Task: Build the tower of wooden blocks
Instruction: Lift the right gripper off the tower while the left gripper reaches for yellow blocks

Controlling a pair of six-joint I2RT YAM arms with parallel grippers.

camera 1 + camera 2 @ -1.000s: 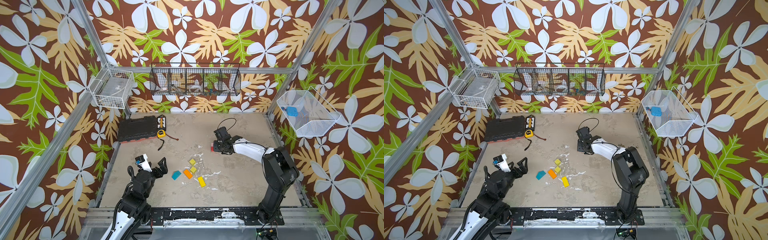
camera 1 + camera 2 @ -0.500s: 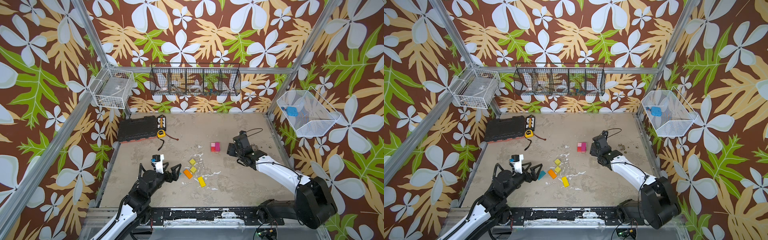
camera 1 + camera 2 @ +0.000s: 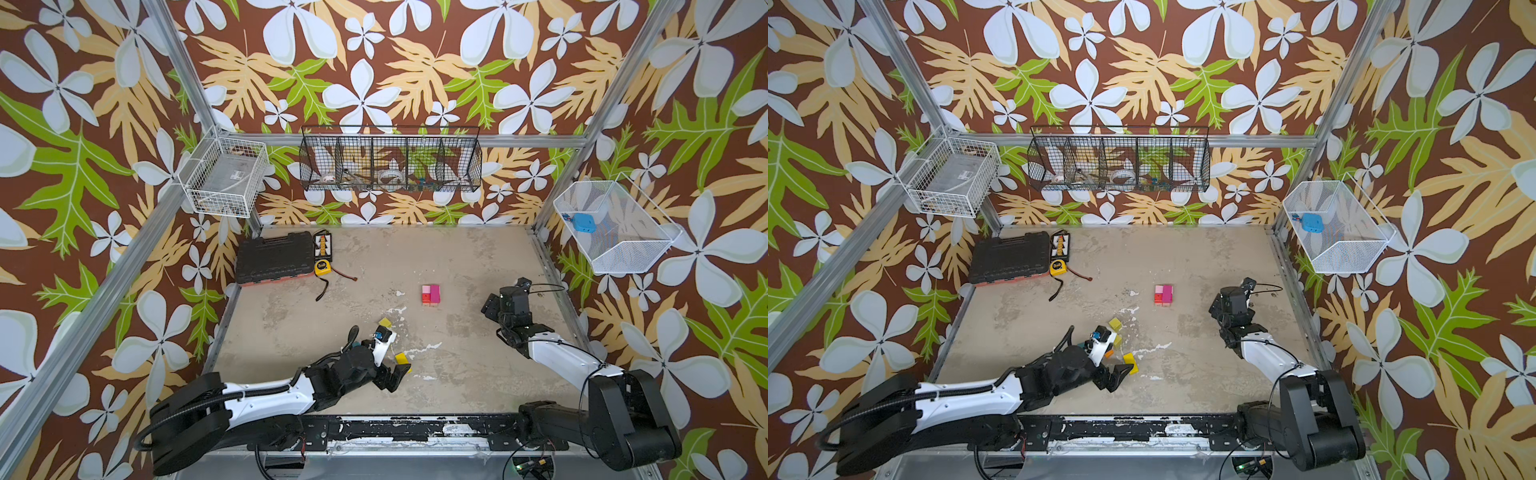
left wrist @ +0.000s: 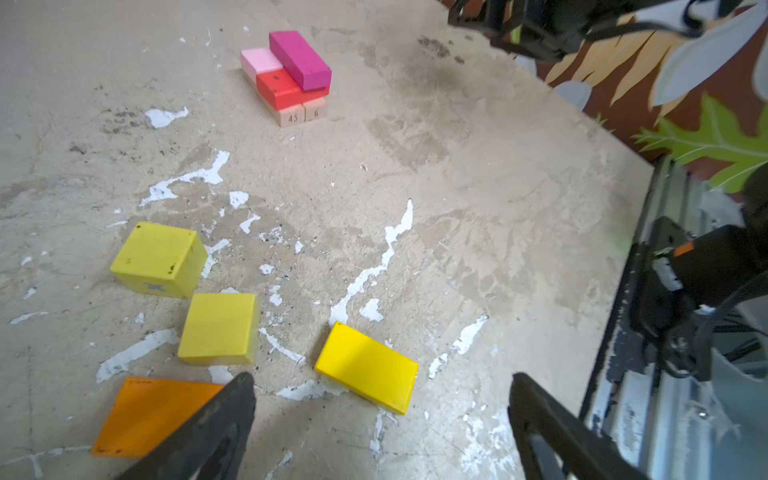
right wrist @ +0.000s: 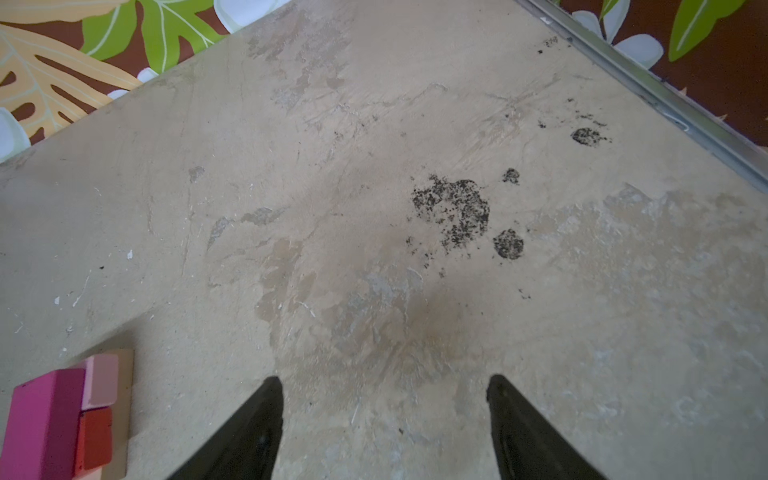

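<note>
Risks
- Left arm lies low over the near bench (image 3: 457, 353). Left tool (image 3: 395, 374) is spread wide and empty, its tips flanking the yellow brick (image 4: 368, 368). 1 finger crowds the orange brick (image 4: 153, 415), so closing may drag it or bump the 2 yellow-green cubes (image 4: 218, 326)
- The brick sits skewed to the jaws, so a corner pinch could twist it loose
- Right tool (image 5: 384, 382) is spread and empty over bare bench near the tower (image 3: 430, 294), not touching. A careless swing could clip it
- Tower sits mid-bench: tan planks (image 4: 301, 114), then red and pink, with the magenta brick (image 4: 299, 58) highest on 1 half only. That uneven top may tip the next piece

Surroundings
- Leaf-and-flower wallpaper, aluminium frame, 3 wire baskets on the walls
- Bench is worn tan, with white chips and black smudges
- Black tool case (image 3: 274, 257) and tape measure (image 3: 322, 267) sit far-left, well apart from the blocks
</note>
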